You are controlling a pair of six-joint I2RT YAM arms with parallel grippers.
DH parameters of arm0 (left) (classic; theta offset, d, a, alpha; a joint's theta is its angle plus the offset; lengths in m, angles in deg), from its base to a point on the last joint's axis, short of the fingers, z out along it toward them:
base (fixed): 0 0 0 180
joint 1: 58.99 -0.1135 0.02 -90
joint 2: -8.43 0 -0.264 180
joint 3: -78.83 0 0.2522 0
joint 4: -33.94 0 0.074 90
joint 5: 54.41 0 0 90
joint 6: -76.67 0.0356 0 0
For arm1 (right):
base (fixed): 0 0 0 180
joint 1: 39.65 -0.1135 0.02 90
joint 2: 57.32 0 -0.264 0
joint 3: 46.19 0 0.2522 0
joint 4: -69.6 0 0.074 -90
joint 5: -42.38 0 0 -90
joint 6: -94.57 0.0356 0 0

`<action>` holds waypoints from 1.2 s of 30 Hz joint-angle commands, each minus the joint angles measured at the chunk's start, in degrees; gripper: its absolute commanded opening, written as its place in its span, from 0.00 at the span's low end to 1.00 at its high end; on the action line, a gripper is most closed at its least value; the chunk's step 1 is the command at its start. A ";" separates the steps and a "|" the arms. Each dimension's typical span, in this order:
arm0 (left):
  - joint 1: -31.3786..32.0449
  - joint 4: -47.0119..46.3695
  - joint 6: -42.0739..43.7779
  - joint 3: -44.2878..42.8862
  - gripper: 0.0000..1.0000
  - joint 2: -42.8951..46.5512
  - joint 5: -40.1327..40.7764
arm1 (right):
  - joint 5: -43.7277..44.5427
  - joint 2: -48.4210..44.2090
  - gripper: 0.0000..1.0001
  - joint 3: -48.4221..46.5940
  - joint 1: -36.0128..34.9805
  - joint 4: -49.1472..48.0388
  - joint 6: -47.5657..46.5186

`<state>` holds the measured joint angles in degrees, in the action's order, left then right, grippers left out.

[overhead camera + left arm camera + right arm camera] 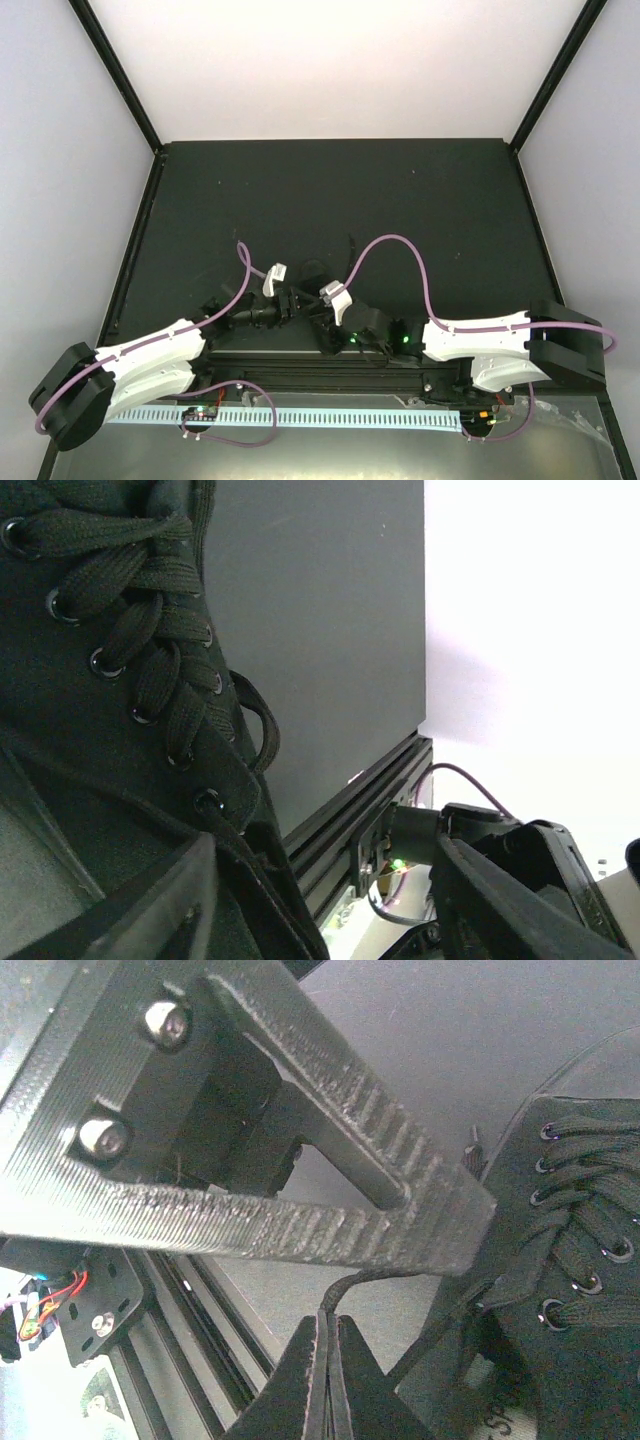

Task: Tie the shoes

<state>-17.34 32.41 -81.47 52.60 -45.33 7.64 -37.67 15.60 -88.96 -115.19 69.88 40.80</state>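
Observation:
The black shoe fills the left of the left wrist view, its thin black laces crossed through metal eyelets. It also lies at the right edge of the right wrist view, shoe. My left gripper stands open beside the shoe, and a lace strand runs close along its left finger. My right gripper is shut on a lace end that curves toward the shoe. From above, the left gripper and the right gripper meet over the dark shoe, which is hard to make out.
A ribbed finger of the left gripper crosses just above my right fingertips. The black mat covers the table. A black rail runs along the near edge, with a white slotted cable tray below it. White walls close in the sides and back.

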 commanded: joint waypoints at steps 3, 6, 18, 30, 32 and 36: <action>0.45 -1.37 -0.68 -1.24 0.52 0.96 1.69 | 0.62 1.11 0.02 -0.87 -1.18 -2.60 -0.59; 0.45 -1.44 -0.59 -1.29 0.46 0.94 1.63 | 0.83 1.41 0.02 -0.87 -1.54 -2.76 -0.46; 0.54 1.01 0.85 -0.21 0.36 0.85 0.46 | 1.91 0.92 0.02 -0.70 -1.77 -2.31 -0.59; 0.54 6.35 2.37 0.90 0.66 3.81 0.78 | 4.18 0.40 0.02 -0.42 -1.76 -1.93 -1.10; 0.54 5.36 1.60 1.16 0.70 3.77 0.09 | 4.31 0.42 0.02 -0.64 -1.76 -2.07 -1.31; 0.68 2.83 0.10 1.56 0.74 3.10 -1.77 | 4.21 0.63 0.02 -0.80 -1.74 -2.98 -1.92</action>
<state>-17.21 37.26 -79.74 53.39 -42.18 8.06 -35.52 16.98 -88.96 -116.46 69.19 40.38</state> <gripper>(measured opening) 0.731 0.028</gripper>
